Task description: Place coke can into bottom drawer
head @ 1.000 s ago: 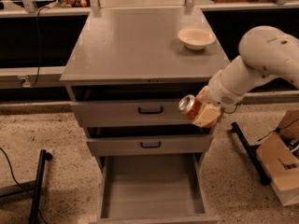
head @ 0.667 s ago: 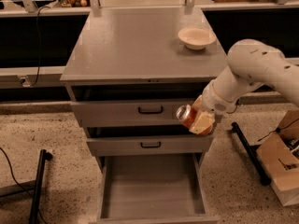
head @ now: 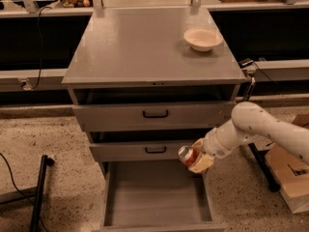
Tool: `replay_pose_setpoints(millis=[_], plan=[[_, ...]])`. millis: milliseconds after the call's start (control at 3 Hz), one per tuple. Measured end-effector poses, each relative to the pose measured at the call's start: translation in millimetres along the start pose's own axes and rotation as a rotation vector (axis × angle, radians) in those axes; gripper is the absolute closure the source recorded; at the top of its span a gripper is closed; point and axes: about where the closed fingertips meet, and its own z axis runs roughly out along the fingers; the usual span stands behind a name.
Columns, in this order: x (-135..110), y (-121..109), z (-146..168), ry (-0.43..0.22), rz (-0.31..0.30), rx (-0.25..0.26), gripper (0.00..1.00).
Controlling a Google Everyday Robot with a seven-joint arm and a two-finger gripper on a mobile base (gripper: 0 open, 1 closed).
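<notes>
So the grey cabinet [head: 154,47] is filling most of the view. The bottom drawer [head: 154,197] is sitting pulled all the way out at 6 o'clock, a deep grey tray, and it's looking bare inside. The two upper drawers [head: 120,116] are sitting slightly open with their black handles showing. The white arm [head: 256,129] is reaching in from 4 o'clock. A cream bowl [head: 203,38] is sitting on the cabinet top, up at 1 o'clock.

The gripper [head: 196,159] is hanging in front of the right end of the middle drawer, just above the bottom drawer's back right corner. Its yellowish fingers [head: 202,163] are clamping the coke can [head: 186,154].

The can is looking small and red, tipped over, with its silver end pointing out toward 10 o'clock. It's sticking out of the gripper on the 9 o'clock side and not touching the drawer.

Compared with a second ago, the arm has dropped. The can was up level with the top drawer before, and now it's hovering much closer to the bottom one.
</notes>
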Motion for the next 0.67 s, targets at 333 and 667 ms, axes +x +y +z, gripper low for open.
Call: replay_pose_setpoints(millis=[333, 667], plan=[[20.7, 6.0, 32.6, -0.094, -0.037, -0.020, 1.00], [24.3, 8.5, 39.4, -0.098, -0.049, -0.030, 1.00]])
